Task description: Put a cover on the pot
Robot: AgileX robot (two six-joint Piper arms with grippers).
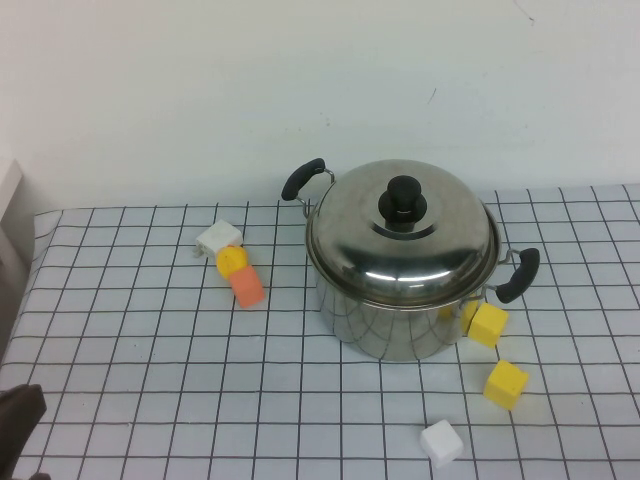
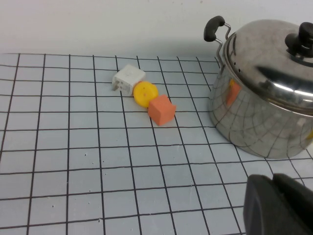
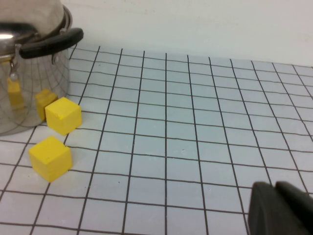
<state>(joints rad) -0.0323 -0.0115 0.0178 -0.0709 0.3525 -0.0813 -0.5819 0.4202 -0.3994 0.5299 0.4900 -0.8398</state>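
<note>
The pot (image 1: 390, 320) stands right of the table's middle, large and shiny, with two black side handles. The domed steel lid (image 1: 400, 240) with its black knob (image 1: 402, 198) sits on the pot's rim. The pot also shows in the left wrist view (image 2: 254, 127) with the lid (image 2: 274, 63) on it, and at the edge of the right wrist view (image 3: 24, 88). My left gripper (image 2: 272, 182) is shut and empty, low over the table at the near left, well apart from the pot. My right gripper (image 3: 275, 188) is shut and empty, off to the pot's right.
A white block (image 1: 218, 238), a yellow round piece (image 1: 232, 261) and an orange block (image 1: 247, 288) lie left of the pot. Two yellow blocks (image 1: 487, 323) (image 1: 506, 383) and a white block (image 1: 441, 442) lie at its near right. A checked cloth (image 1: 150, 380) covers the table.
</note>
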